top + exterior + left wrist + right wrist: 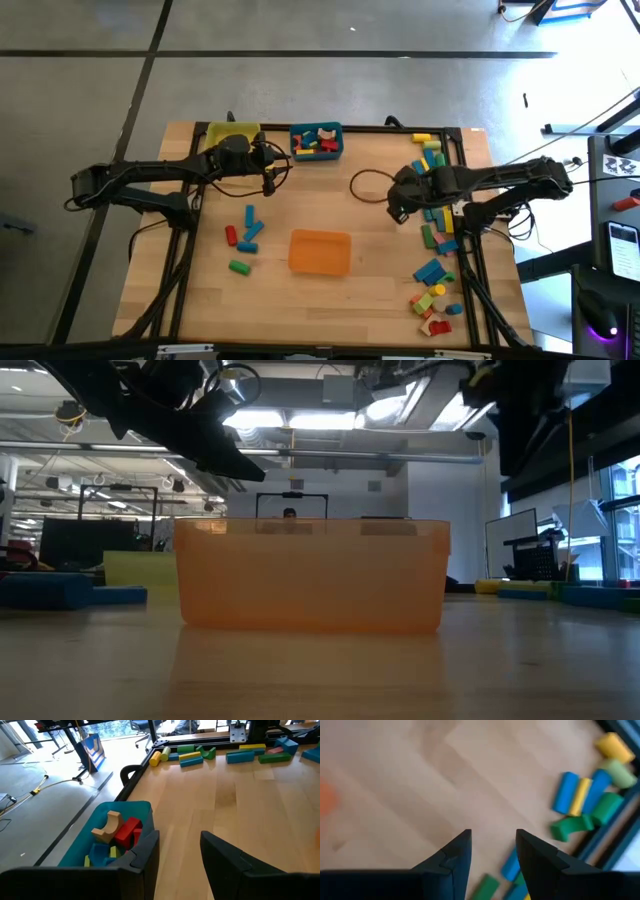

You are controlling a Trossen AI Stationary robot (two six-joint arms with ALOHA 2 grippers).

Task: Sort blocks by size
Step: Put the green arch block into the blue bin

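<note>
The left end effector (268, 170) is hovering above the far part of the table (330, 300), just near of the teal bin (317, 141). Its fingers (142, 852) are standing apart with nothing between them. The teal bin is sitting at the far edge and holding a handful of blocks, among them a red block (127, 830) and a pale wooden arch (107, 827). A yellow bin (228, 133) is sitting just left of it, partly hidden by the left arm.

The right end effector (400, 205) is hanging over the right half of the table, its fingers (455, 855) also apart and empty. Bare wood is showing between them in the right wrist view.

An orange bin (320, 251) is resting near the middle of the table. To its left, five loose blocks are lying apart from the rest: three blue blocks (250, 222), a red one (230, 234) and a green one (238, 266). Most of the loose blocks (435, 270) are strung along the right edge, from the far corner down to a near cluster; beside the right end effector there are blue, yellow and green cylinders (585, 795), though blur is making their exact shapes hard to tell.
</note>
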